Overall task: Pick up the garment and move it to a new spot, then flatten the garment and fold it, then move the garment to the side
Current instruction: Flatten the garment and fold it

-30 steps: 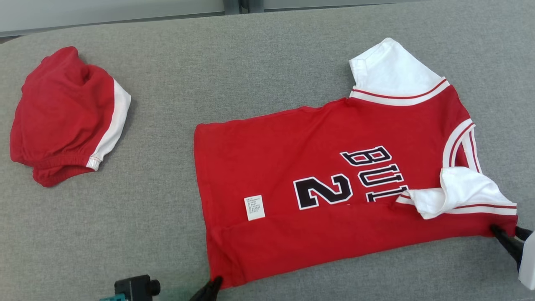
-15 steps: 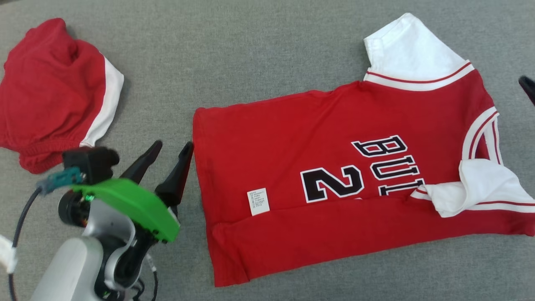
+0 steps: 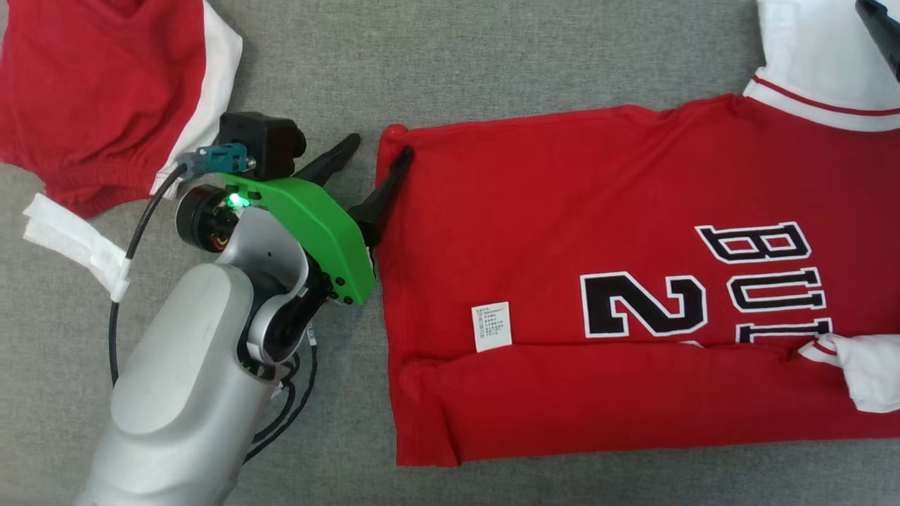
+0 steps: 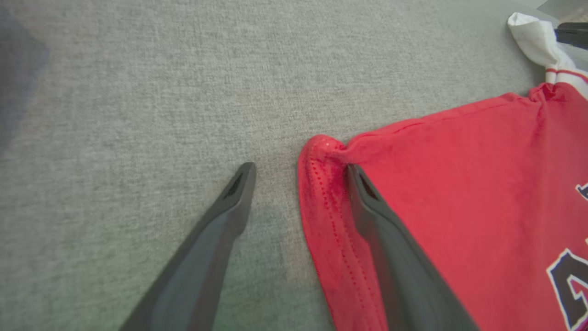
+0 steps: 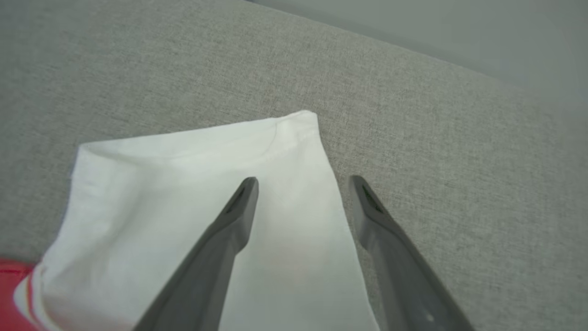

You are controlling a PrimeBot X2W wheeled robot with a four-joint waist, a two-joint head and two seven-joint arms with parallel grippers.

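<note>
A red jersey (image 3: pixel 562 211) with white sleeves and black lettering lies flat on the grey padded surface, its near strip folded over. My left gripper (image 3: pixel 381 145) is open at the jersey's far left hem corner (image 4: pixel 321 156). One finger rests on the red cloth and the other on the grey surface, so the corner (image 4: pixel 299 166) lies between them. My right gripper (image 5: pixel 304 181) is open over the far white sleeve (image 5: pixel 183 184), its fingers straddling the sleeve's side edge. In the head view one of its dark fingers (image 3: pixel 879 28) shows at the top right, by the sleeve (image 3: pixel 808 56).
Crumpled red shorts (image 3: pixel 91 91) with a white side stripe lie at the upper left, close behind my left wrist. A white care label (image 3: pixel 491 326) sits on the jersey. A second white sleeve (image 3: pixel 868 372) is bunched at the right edge. Bare grey surface (image 3: pixel 492 56) lies beyond the jersey.
The head camera has tilted down and closer. Both grippers have left the jersey's near edge. The left now straddles the far hem corner and the right is at the far sleeve.
</note>
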